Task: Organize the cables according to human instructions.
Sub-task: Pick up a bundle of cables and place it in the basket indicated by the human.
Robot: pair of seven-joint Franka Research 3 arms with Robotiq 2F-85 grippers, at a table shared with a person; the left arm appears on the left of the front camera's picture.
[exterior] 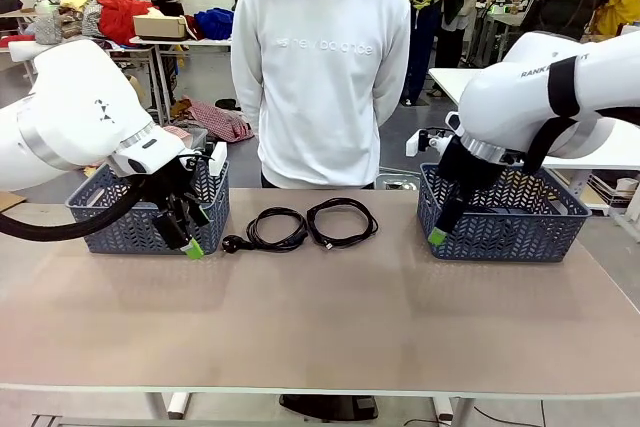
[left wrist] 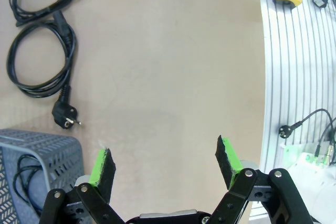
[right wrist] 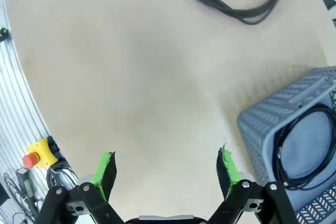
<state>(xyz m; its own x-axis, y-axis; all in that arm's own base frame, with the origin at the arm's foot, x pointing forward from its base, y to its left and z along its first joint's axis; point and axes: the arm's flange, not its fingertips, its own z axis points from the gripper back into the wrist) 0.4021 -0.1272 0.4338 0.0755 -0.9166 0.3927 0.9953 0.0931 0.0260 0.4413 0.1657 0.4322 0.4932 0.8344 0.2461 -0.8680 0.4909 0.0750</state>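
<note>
**A:** What is in the two containers?

**B:** The left basket stands at the far left of the counter. In the left wrist view one coiled cable lies inside it. The right basket stands at the far right, and in the right wrist view it also has one black coil resting on its bottom.

**A:** And the other cables?

**B:** Two coils lie on the bare counter between the baskets, toward the far edge, just in front of the person. The cable with the round plug is the left one, and its plug points to the left basket. The second loose cable lies just to the right of it. In the front view their loops look to be touching, or almost touching.

**A:** Where are the claws?

**B:** The left claw hangs over the counter at the near right corner of the left basket. Its fingers are spread wide and it grasps nothing. The plug cable is near it on the right, but apart from it. The right claw hangs at the near left corner of the right basket. It is also released and empty. The second loose cable is farther to its left, well apart from the green pads.
</note>
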